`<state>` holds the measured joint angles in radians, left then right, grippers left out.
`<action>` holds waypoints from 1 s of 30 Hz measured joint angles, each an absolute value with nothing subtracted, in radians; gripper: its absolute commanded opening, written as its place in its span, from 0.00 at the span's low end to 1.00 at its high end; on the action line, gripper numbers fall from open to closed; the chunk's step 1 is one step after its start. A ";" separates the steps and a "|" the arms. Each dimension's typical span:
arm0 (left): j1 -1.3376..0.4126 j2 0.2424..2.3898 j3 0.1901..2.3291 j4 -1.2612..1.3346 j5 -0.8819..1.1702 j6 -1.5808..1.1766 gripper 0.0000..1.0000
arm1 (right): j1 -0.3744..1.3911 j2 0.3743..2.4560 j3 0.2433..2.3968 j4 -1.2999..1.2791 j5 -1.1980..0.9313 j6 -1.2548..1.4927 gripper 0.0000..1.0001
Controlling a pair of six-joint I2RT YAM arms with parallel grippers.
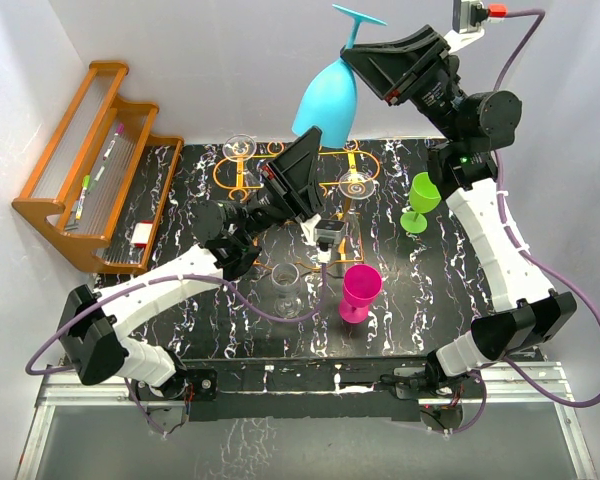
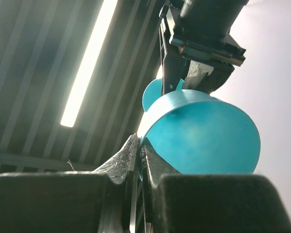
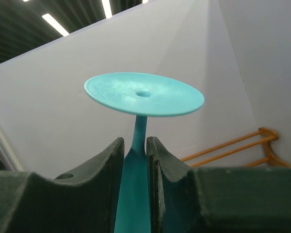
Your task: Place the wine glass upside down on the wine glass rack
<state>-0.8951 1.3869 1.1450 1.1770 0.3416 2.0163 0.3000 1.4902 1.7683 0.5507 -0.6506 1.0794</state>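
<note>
The blue wine glass (image 1: 325,100) is held upside down in the air, its foot (image 1: 358,15) up, above the back of the table. My right gripper (image 1: 357,52) is part open around its stem (image 3: 137,145), near the bowl. My left gripper (image 1: 315,140) is shut on the rim of the bowl (image 2: 203,136), the thin edge pinched between its fingers (image 2: 153,160). The orange wire wine glass rack (image 1: 230,183) stands under the glass at the back of the table. Two clear glasses (image 1: 240,147) (image 1: 355,183) show at it.
A green glass (image 1: 418,200), a pink glass (image 1: 360,290) and a clear glass (image 1: 288,285) stand on the black marbled table. An orange wooden stepped shelf (image 1: 90,165) with pens stands at the left. White walls enclose the back and sides.
</note>
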 measured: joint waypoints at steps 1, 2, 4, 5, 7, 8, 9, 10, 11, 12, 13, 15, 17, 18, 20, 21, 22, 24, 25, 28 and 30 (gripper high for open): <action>-0.895 1.391 1.143 1.178 0.341 2.017 0.00 | 0.300 1.490 1.768 0.551 -0.650 1.080 0.35; -0.896 1.394 1.142 1.179 0.342 2.017 0.00 | 0.300 1.490 1.768 0.551 -0.650 1.081 0.38; -0.899 1.398 1.142 1.180 0.342 2.017 0.00 | 0.300 1.490 1.762 0.558 -0.649 1.086 0.37; -0.900 1.399 1.142 1.180 0.342 2.017 0.00 | 0.300 1.490 1.758 0.560 -0.649 1.087 0.35; -0.901 1.399 1.140 1.181 0.342 2.016 0.00 | 0.300 1.490 1.754 0.561 -0.650 1.093 0.29; -0.901 1.399 1.140 1.182 0.341 2.017 0.00 | 0.300 1.490 1.752 0.561 -0.651 1.099 0.26; -0.901 1.399 1.140 1.182 0.341 2.016 0.00 | 0.300 1.490 1.751 0.562 -0.650 1.100 0.22; -0.901 1.399 1.140 1.182 0.341 2.017 0.00 | 0.300 1.490 1.751 0.563 -0.648 1.102 0.19; -0.901 1.399 1.140 1.183 0.341 2.017 0.00 | 0.300 1.490 1.751 0.565 -0.646 1.104 0.17; -0.901 1.399 1.140 1.184 0.341 2.016 0.00 | 0.300 1.490 1.751 0.568 -0.645 1.107 0.14; -0.901 1.400 1.140 1.184 0.341 2.017 0.00 | 0.299 1.490 1.751 0.571 -0.643 1.109 0.12; -0.901 1.401 1.140 1.186 0.341 2.017 0.00 | 0.298 1.490 1.751 0.575 -0.636 1.112 0.08; -0.901 1.403 1.140 1.192 0.340 2.016 0.00 | 0.298 1.490 1.746 0.581 -0.630 1.118 0.08; -0.901 1.406 1.140 1.197 0.339 2.016 0.00 | 0.298 1.487 1.737 0.585 -0.627 1.120 0.08; -0.901 1.417 1.140 1.212 0.328 2.016 0.08 | 0.295 1.480 1.716 0.594 -0.620 1.123 0.08; -0.901 1.425 1.140 1.219 0.321 2.016 0.25 | 0.291 1.473 1.694 0.607 -0.613 1.124 0.08; -0.902 1.435 1.141 1.225 0.310 2.019 0.42 | 0.285 1.465 1.673 0.615 -0.607 1.124 0.08; -0.905 1.452 1.152 1.224 0.272 2.024 0.70 | 0.279 1.448 1.622 0.626 -0.638 1.119 0.08; -0.905 1.457 1.155 1.221 0.250 2.023 0.77 | 0.278 1.444 1.605 0.626 -0.653 1.119 0.08; -0.905 1.457 1.156 1.214 0.197 2.033 0.87 | 0.257 1.444 1.589 0.620 -0.689 1.119 0.08; -0.906 1.455 1.156 1.201 0.167 2.040 0.89 | 0.208 1.441 1.589 0.624 -0.702 1.128 0.08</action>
<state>-0.9058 1.4551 1.1561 1.2015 0.1665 2.0396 0.2085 1.4410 1.5894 0.6239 -0.7021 1.1278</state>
